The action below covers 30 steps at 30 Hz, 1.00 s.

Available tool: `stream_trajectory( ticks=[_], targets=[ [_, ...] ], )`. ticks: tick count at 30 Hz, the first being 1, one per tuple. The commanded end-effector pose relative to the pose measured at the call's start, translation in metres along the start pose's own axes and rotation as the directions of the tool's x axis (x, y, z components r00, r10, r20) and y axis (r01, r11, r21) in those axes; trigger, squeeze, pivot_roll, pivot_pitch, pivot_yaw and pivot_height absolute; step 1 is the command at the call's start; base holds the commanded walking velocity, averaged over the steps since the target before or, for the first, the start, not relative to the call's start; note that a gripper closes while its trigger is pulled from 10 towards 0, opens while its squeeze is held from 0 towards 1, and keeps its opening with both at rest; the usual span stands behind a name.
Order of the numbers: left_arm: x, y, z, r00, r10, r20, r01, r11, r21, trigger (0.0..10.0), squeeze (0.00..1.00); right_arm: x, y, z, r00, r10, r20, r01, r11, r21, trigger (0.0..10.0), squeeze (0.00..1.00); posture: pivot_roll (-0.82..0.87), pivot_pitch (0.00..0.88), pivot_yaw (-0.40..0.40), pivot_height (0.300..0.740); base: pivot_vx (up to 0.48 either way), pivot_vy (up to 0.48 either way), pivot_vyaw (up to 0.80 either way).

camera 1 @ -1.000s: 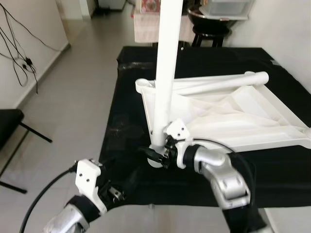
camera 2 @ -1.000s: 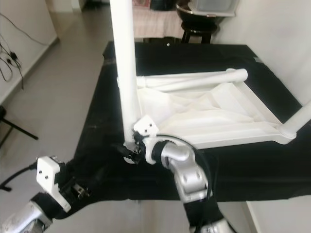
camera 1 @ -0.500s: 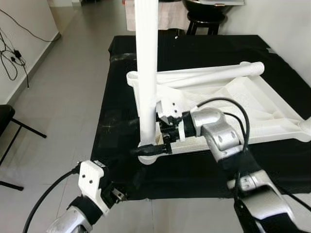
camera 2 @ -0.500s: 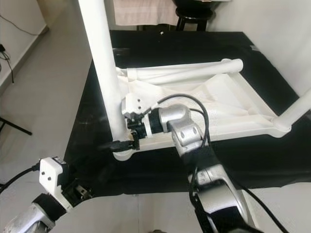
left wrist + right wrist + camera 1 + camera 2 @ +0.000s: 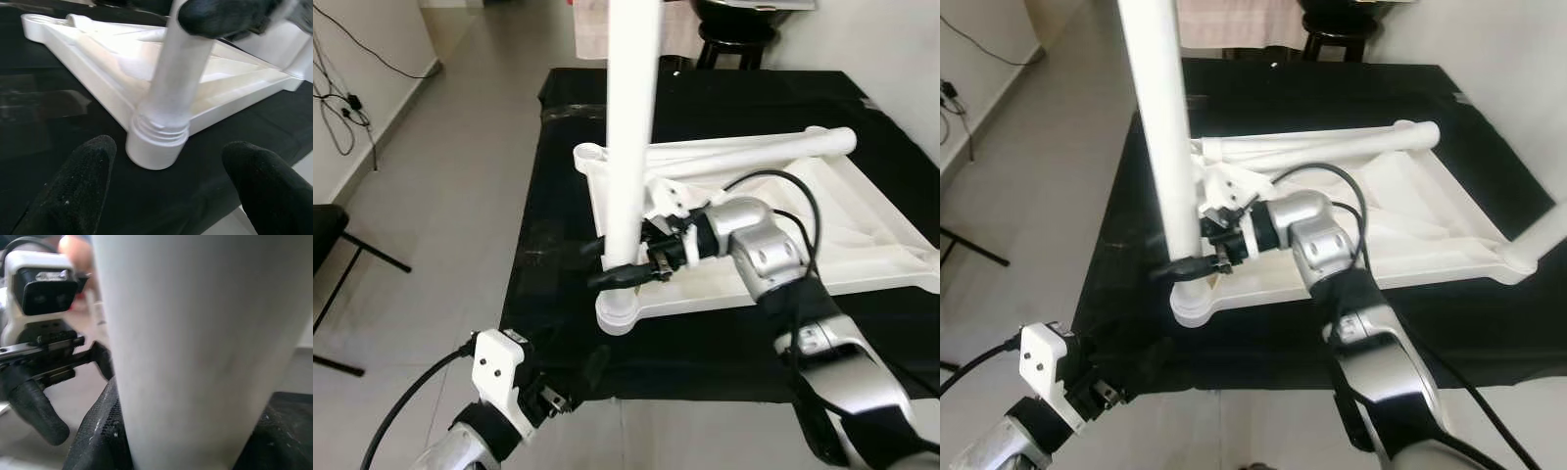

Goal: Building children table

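Black cloth-covered surface (image 5: pixel 705 98): carrying everything; lying under both sets of fingers.

White plastic tabletop (image 5: pixel 822 235): lying upside down on the surface, stretching away behind the right fingers. A second leg (image 5: pixel 754 157) is lying flat along its far edge, well apart from either arm.

White leg (image 5: pixel 628 147), the piece in hand: standing upright, its long axis running straight up out of the corner socket (image 5: pixel 617 315). In the left wrist view the threaded end (image 5: pixel 159 125) is sitting in the socket with some turns still showing, so by my reading it is not yet screwed home.

Right gripper (image 5: pixel 619 271): fingers closing around the leg just above the socket, one finger (image 5: pixel 617 279) crossing in front of the tube, the other behind; the right wrist view shows the tube pressing between both pads. This arm is plainly the nearer, already in contact.

Left gripper (image 5: pixel 166 191): fingers spread wide, holding nothing, hovering low beside the surface's near edge. The socket and leg base are lying straight ahead between them, near but not touching.

Judgement: the next move is likely a twist about the leg's vertical axis, with the right fingers placed crosswise for it.
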State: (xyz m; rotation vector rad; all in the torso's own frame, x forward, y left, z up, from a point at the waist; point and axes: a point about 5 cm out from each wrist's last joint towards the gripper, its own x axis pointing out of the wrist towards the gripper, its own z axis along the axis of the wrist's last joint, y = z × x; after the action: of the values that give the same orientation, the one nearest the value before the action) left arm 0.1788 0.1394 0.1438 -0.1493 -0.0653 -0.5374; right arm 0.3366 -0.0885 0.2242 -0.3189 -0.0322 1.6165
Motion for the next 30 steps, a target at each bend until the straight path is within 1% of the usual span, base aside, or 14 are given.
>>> stream_trajectory(
  ticks=[1,2,3,5,6,9,16,17,19,20,21,22,23,30],
  targets=[
    [-0.001,-0.002,0.002,1.000,-0.013,0.000,0.013,1.000,-0.009,10.0,0.00,0.001,0.005,-0.011,0.999,-0.043,-0.034,0.043,0.999,0.010,0.0,0.00,-0.08,0.159,-0.058,0.740,0.000,0.000,0.00],
    [-0.001,0.000,0.002,1.000,-0.013,-0.001,0.013,1.000,-0.008,10.0,0.00,0.000,0.011,-0.019,0.986,-0.164,-0.029,0.165,0.985,0.045,0.0,0.00,-0.08,0.158,-0.061,0.740,0.000,0.000,0.00],
    [-0.001,0.002,0.003,1.000,-0.012,-0.002,0.012,1.000,-0.002,10.0,0.00,0.005,0.016,-0.029,0.914,-0.404,-0.037,0.405,0.908,0.107,0.0,0.00,-0.08,0.158,-0.053,0.740,0.000,0.000,0.00],
    [-0.001,0.007,0.004,1.000,-0.007,-0.004,0.007,1.000,0.008,10.0,0.00,0.008,0.036,-0.051,0.714,-0.687,-0.137,0.699,0.689,0.190,0.0,0.00,-0.10,0.160,-0.033,0.740,0.000,0.000,0.00],
    [0.000,0.009,0.004,1.000,-0.005,-0.005,0.005,1.000,0.012,10.0,0.00,0.017,0.056,-0.055,0.710,-0.687,-0.156,0.703,0.683,0.198,0.0,0.00,-0.10,0.159,-0.030,0.740,0.000,0.000,0.00],
    [0.002,0.013,0.004,1.000,-0.007,-0.009,0.007,1.000,0.017,10.0,0.00,0.026,0.074,-0.050,0.753,-0.650,-0.108,0.657,0.729,0.191,0.0,0.00,-0.11,0.151,-0.024,0.740,0.000,0.000,0.00],
    [0.007,0.018,0.002,1.000,-0.006,-0.010,0.006,1.000,0.013,10.0,0.00,0.025,0.063,-0.049,0.783,-0.609,-0.126,0.622,0.766,0.160,0.0,0.00,-0.10,0.123,-0.036,0.740,0.000,0.000,0.00],
    [0.007,0.018,0.002,1.000,0.005,-0.005,-0.005,1.000,0.017,10.0,0.00,0.028,0.064,-0.046,0.792,-0.598,-0.126,0.611,0.777,0.153,4.9,0.00,-0.10,0.120,-0.040,0.740,0.000,0.000,0.00],
    [0.006,0.019,0.002,1.000,0.013,-0.002,-0.013,1.000,0.019,10.0,0.00,0.030,0.065,-0.044,0.796,-0.593,-0.126,0.606,0.782,0.148,4.9,0.00,-0.10,0.118,-0.041,0.740,0.000,0.000,0.00],
    [0.006,0.019,0.003,1.000,0.023,0.002,-0.023,1.000,0.020,10.0,0.00,0.031,0.065,-0.039,0.802,-0.585,-0.119,0.597,0.786,0.161,10.0,0.00,-0.09,0.118,-0.045,0.740,0.000,0.000,0.00],
    [0.006,0.019,0.003,1.000,0.023,0.002,-0.023,1.000,0.020,10.0,0.00,0.031,0.065,-0.039,0.802,-0.585,-0.119,0.597,0.786,0.161,10.0,0.00,-0.09,0.118,-0.045,0.740,0.000,0.000,0.00],
    [0.006,0.019,0.003,1.000,0.028,0.005,-0.028,0.999,0.021,10.0,0.00,0.033,0.062,-0.030,0.844,-0.530,-0.083,0.537,0.831,0.148,10.0,0.19,-0.09,0.116,-0.050,0.740,0.000,0.000,0.00],
    [0.007,0.018,0.003,1.000,0.026,0.006,-0.026,0.999,0.020,10.0,0.00,0.033,0.060,-0.026,0.875,-0.480,-0.053,0.483,0.863,0.147,10.0,1.00,-0.09,0.117,-0.051,0.740,0.000,0.000,0.00],
    [0.007,0.015,0.003,1.000,0.010,0.006,-0.010,1.000,0.013,10.0,0.00,0.023,0.050,-0.023,0.973,-0.229,-0.013,0.229,0.970,0.084,10.0,1.00,-0.07,0.128,-0.063,0.740,0.000,0.000,0.00]
  ],
)
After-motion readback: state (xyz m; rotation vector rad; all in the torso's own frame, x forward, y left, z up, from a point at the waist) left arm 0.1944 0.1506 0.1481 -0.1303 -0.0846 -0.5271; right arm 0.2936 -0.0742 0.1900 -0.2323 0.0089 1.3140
